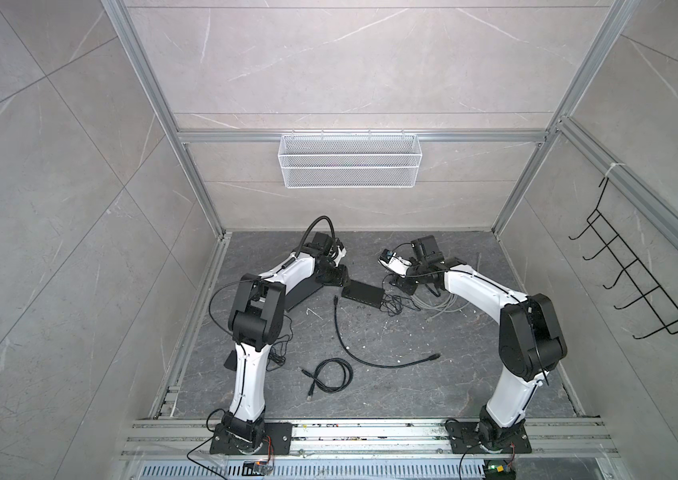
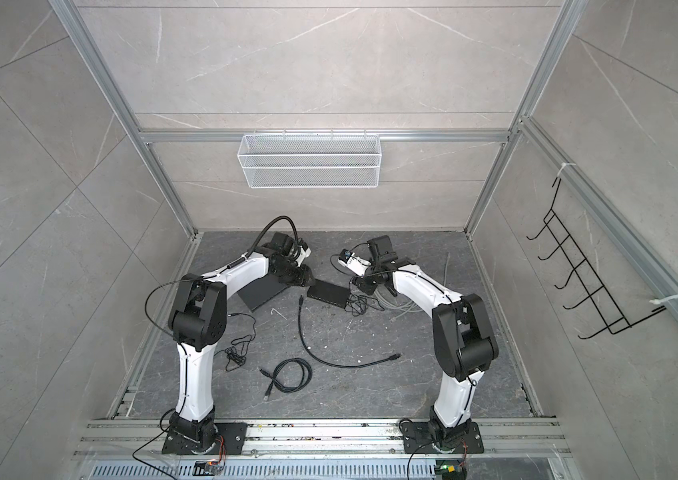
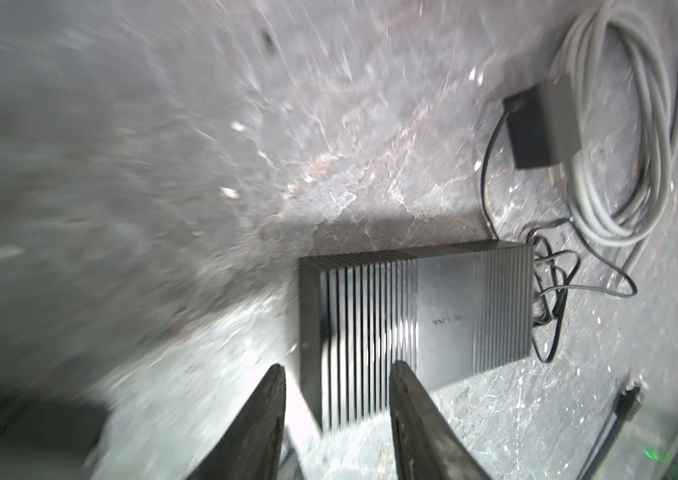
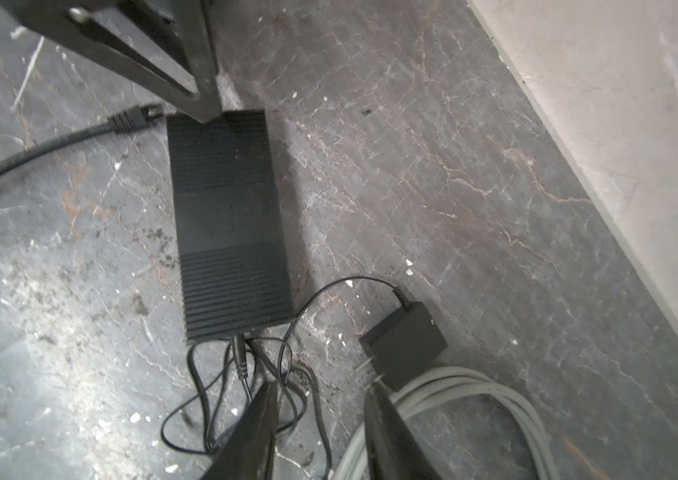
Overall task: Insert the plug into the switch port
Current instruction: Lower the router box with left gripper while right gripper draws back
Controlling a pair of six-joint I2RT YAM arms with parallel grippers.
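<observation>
Since neither claw holds anything, the coming move turns on the plug (image 4: 134, 118), which lies on the floor (image 4: 412, 166) just beside the switch (image 4: 229, 224), at the short end farthest from the switch's own power lead (image 4: 242, 357). Its tip points toward that end of the switch, and its black cable (image 4: 38, 145) trails away from the switch along the plug's long axis. The left gripper (image 3: 335, 370) hangs over that same end of the switch, jaws a moderate way apart with nothing between them, so I judge it the nearer arm; in its wrist view the plug shows low down between its jaws, on the floor below them. The right gripper (image 4: 320, 388) sits at the opposite end of the switch, above the tangle of thin lead, jaws likewise parted and empty, with the power adapter (image 4: 404, 349) and the grey cable coil (image 4: 453, 395) just beside it. Which face of the switch carries the ports cannot be told
</observation>
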